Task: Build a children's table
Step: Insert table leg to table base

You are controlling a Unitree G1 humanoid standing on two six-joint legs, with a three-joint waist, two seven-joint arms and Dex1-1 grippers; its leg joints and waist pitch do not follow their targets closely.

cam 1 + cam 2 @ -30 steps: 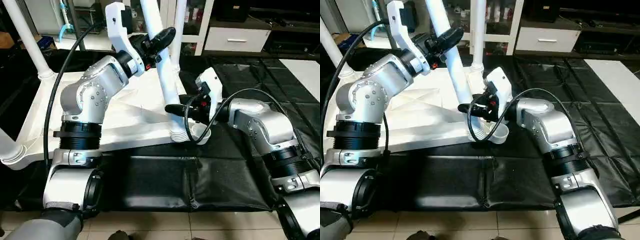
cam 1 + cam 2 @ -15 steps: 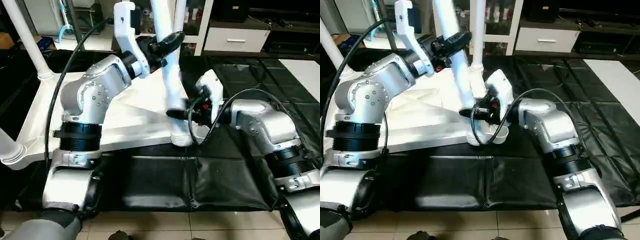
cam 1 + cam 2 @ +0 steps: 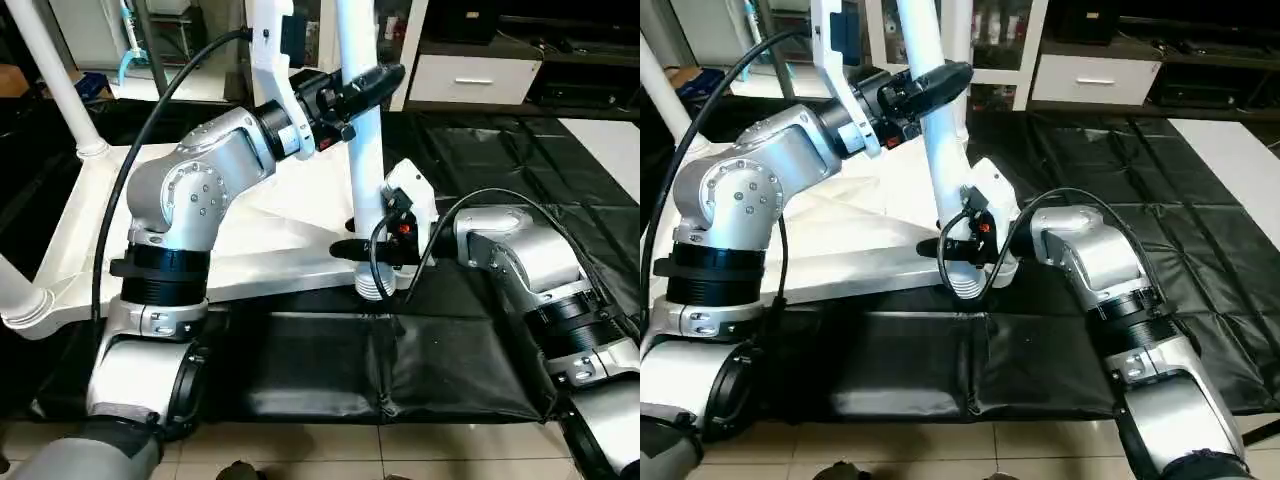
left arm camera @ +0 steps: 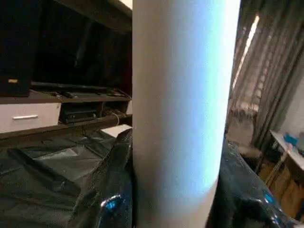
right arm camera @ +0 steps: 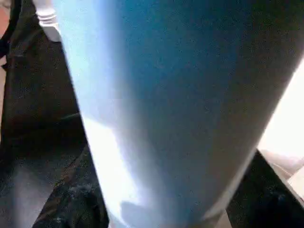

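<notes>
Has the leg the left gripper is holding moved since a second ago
Yes. The leg has swung from a tilt to nearly upright, and its threaded end has slid toward the tabletop's near corner. The left gripper went with it.

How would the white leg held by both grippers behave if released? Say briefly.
The leg looks stiff and light: hollow plastic tube. Tall and not yet in the corner socket, it would likely tip. Round and smooth, it could roll on the mat.
</notes>
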